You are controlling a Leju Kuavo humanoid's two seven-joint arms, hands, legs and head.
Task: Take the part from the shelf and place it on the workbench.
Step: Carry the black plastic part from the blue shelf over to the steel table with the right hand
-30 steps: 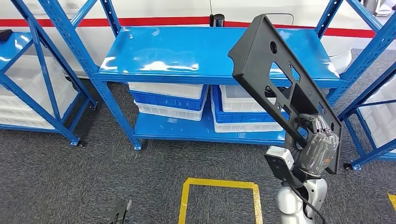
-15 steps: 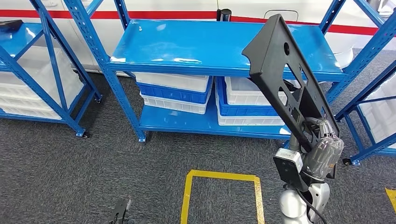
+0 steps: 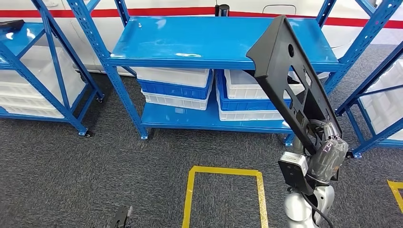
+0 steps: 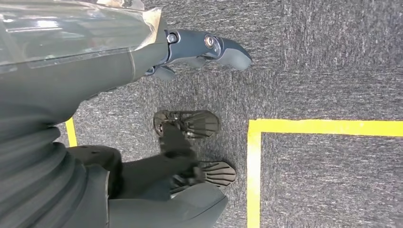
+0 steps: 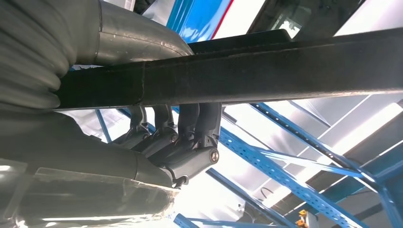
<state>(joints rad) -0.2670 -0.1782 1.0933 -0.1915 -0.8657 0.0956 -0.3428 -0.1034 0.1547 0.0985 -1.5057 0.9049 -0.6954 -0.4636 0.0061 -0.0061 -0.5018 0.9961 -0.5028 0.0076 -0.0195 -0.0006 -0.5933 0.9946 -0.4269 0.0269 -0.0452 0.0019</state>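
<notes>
The part (image 3: pixel 290 76) is a long black flat panel with cut-outs and a round hole. My right hand (image 3: pixel 328 154) grips its lower end and holds it tilted up in front of the blue shelf (image 3: pixel 214 42), clear of the shelf top. In the right wrist view the fingers (image 5: pixel 176 142) curl around the panel's dark edge (image 5: pixel 247 71). My left hand (image 3: pixel 121 218) hangs low over the carpet. In the left wrist view the left hand (image 4: pixel 157 52) has its fingers (image 4: pixel 223 47) stretched out and holds nothing.
White and blue bins (image 3: pixel 176 90) are stacked on the shelf's lower level. More blue racks stand at the left (image 3: pixel 43 61) and the right (image 3: pixel 375 71). A yellow tape square (image 3: pixel 223 172) marks the grey carpet in front of me.
The whole picture has shifted, so the camera has moved; the shelf now sits a little higher and farther. The panel stays in my right hand, standing slightly steeper.
</notes>
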